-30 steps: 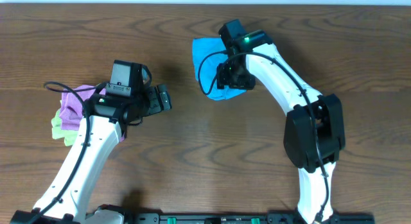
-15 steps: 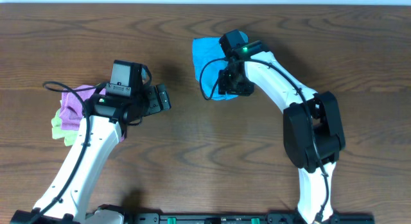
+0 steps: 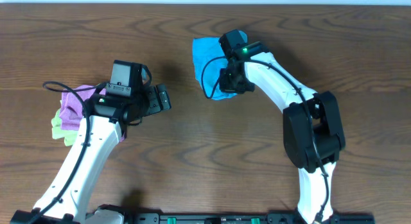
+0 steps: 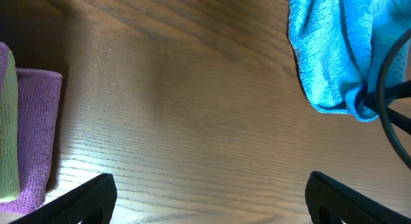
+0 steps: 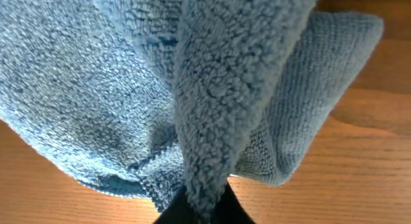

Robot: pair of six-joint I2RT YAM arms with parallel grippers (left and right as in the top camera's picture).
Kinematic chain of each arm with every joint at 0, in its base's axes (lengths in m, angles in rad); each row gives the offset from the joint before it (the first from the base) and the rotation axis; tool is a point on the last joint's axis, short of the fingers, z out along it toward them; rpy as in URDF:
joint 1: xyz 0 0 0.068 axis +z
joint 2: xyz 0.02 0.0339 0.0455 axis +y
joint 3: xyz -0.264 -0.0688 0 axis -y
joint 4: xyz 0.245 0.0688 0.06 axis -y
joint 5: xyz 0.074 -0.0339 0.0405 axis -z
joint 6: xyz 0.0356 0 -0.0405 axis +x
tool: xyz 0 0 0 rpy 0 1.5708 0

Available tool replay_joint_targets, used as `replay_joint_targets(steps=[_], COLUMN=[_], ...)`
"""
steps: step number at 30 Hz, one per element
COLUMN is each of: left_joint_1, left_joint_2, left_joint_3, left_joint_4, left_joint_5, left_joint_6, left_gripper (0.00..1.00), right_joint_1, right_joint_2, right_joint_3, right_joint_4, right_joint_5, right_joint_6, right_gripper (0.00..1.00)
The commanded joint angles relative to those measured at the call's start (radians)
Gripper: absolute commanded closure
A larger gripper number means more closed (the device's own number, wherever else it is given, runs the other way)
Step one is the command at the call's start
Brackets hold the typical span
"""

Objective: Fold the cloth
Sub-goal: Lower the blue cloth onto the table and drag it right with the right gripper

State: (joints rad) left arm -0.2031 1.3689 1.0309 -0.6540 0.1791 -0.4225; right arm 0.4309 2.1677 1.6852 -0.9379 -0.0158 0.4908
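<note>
The sky-blue fuzzy cloth (image 3: 207,57) lies bunched on the wooden table at the back centre, partly under my right arm. My right gripper (image 3: 226,81) is at its near right edge, shut on a raised fold of the cloth (image 5: 212,102), which stands up between the two dark fingertips (image 5: 172,210). The same cloth (image 4: 334,51) shows at the top right of the left wrist view. My left gripper (image 3: 164,97) is well to the left of it, open wide over bare wood, its fingers (image 4: 90,197) far apart with nothing between them.
A purple cloth (image 3: 76,103) and a light green cloth (image 3: 59,126) lie stacked at the left, partly under my left arm; the purple cloth (image 4: 35,134) also shows at the left wrist view's left edge. The table's far edge runs along the top.
My right gripper has closed onto a fold of the cloth and moved down slightly. The left arm has not moved.
</note>
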Motion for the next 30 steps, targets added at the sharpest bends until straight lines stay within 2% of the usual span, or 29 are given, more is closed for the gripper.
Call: replay_joint_targets(steps=[1, 7, 14, 19, 26, 30], left_joint_1=[0.002, 0.002, 0.002, 0.001, 0.0, 0.0], left_joint_2=[0.001, 0.001, 0.001, 0.001, 0.001, 0.001], left_joint_3=[0.023, 0.023, 0.023, 0.023, 0.023, 0.023], left_joint_4=[-0.003, 0.0, 0.0, 0.0, 0.0, -0.001], left_joint_5=[-0.011, -0.005, 0.016, 0.073, 0.085, 0.085], left_joint_6=[-0.004, -0.005, -0.006, -0.013, -0.032, -0.031], left_gripper=[0.04, 0.05, 0.05, 0.05, 0.05, 0.05], right_joint_1=[0.008, 0.006, -0.011, -0.013, -0.043, -0.109], right_joint_2=[-0.036, -0.096, -0.173, -0.188, -0.188, -0.187], right_joint_3=[0.002, 0.053, 0.055, 0.055, 0.055, 0.055], right_joint_4=[-0.039, -0.151, -0.226, -0.305, -0.338, -0.338], right_joint_5=[0.064, 0.236, 0.265, 0.359, 0.478, 0.502], right_joint_6=[-0.01, -0.029, -0.047, -0.047, -0.021, -0.011], right_gripper=[0.99, 0.99, 0.98, 0.98, 0.97, 0.96])
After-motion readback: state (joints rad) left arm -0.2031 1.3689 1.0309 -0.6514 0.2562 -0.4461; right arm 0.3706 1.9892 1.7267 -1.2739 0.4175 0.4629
